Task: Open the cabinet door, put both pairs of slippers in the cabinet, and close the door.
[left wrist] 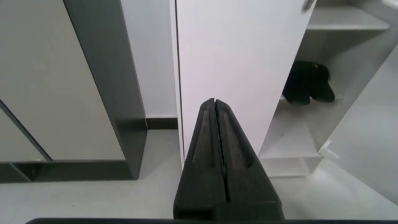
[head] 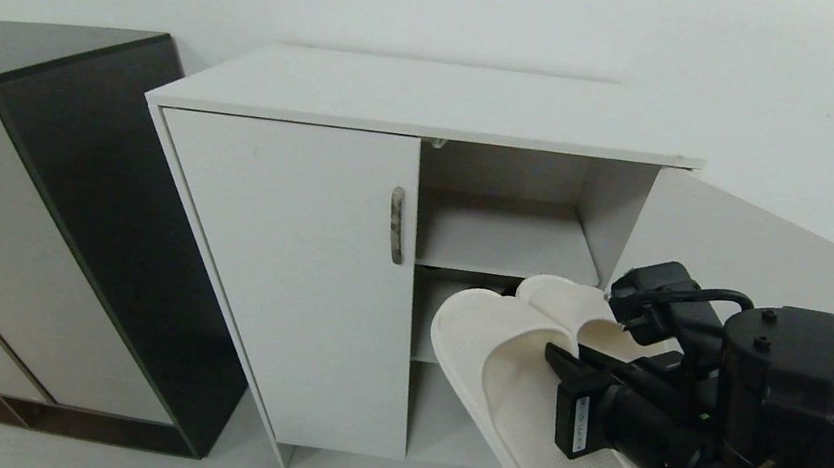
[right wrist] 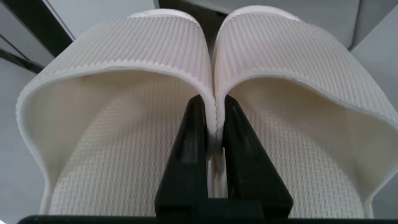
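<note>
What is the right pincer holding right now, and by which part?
The right pincer holds the pair of white slippers by the adjoining inner edges of their straps. The left pincer is shut, empty.

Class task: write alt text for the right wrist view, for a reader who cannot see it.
The right gripper pinches the adjoining strap edges of a pair of white ribbed slippers, held side by side, toes pointing away from the camera.

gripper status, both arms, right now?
Left gripper: closed, holding nothing.
Right gripper: closed on the white slippers, pinching the pair's inner edges together.
</note>
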Controlling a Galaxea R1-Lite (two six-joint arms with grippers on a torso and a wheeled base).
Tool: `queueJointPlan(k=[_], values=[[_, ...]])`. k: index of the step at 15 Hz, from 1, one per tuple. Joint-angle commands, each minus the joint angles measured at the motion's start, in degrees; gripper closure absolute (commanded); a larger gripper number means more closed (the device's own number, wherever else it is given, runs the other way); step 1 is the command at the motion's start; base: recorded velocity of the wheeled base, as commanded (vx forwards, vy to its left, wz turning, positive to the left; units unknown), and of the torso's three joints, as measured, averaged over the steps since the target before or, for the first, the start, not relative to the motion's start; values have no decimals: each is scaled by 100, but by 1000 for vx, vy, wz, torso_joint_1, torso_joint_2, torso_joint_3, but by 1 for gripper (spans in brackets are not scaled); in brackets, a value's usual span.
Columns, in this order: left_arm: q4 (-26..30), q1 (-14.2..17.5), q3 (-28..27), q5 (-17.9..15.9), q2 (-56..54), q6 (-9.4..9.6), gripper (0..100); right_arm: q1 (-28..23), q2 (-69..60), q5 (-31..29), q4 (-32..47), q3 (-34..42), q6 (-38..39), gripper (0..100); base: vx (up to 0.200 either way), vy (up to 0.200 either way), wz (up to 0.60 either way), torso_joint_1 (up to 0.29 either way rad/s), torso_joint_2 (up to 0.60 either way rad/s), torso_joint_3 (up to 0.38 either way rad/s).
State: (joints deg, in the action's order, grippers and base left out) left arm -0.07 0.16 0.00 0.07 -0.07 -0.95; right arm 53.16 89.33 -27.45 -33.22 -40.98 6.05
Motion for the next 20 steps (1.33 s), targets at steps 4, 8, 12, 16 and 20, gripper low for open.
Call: queueJointPlan(k=[4, 8, 12, 16, 20], values=[[-1, 2, 0, 1, 7, -2, 100, 10, 32, 3, 0, 3, 2, 100, 0, 0, 0, -96, 455, 356], [-1, 2, 0, 1, 7, -2, 100, 10, 32, 3, 0, 38, 2, 100, 0, 0, 0, -44, 438, 397], [-1, 2, 0, 1, 7, -2, 100, 10, 32, 65, 0, 38, 2, 100, 0, 0, 0, -6, 160, 154], [-1, 2, 0, 1, 7, -2, 100, 10, 40, 65, 0, 38, -174, 100, 0, 0, 0, 0, 0, 0], [-1, 2, 0, 1, 7, -2, 100, 221, 691, -858, 123, -867, 134, 100, 0, 0, 0, 0, 0, 0]])
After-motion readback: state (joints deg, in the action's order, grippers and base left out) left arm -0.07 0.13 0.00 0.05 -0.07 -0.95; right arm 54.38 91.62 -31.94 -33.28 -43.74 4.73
